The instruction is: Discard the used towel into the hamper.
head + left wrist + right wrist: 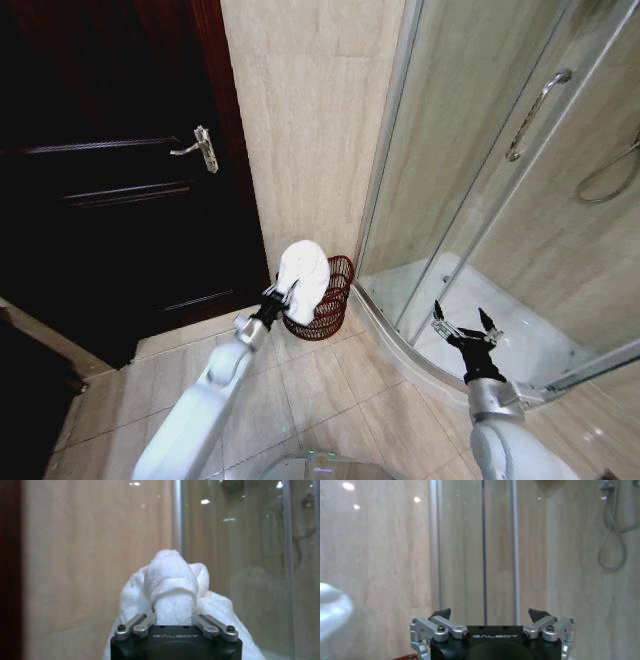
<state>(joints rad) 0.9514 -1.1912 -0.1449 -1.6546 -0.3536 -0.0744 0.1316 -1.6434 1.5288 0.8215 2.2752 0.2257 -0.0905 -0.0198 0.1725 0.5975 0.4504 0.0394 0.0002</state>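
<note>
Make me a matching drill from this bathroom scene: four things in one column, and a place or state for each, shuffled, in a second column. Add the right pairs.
Things:
1. towel
2. hamper
3. left claw
4. right claw

Places or states:
A. open and holding nothing, in front of the shower enclosure
B. on the floor in the corner between the tiled wall and the shower enclosure
C. white, bunched, held up above the basket
D. shut on cloth

Pairs: 1-C, 2-B, 3-D, 4-A
</note>
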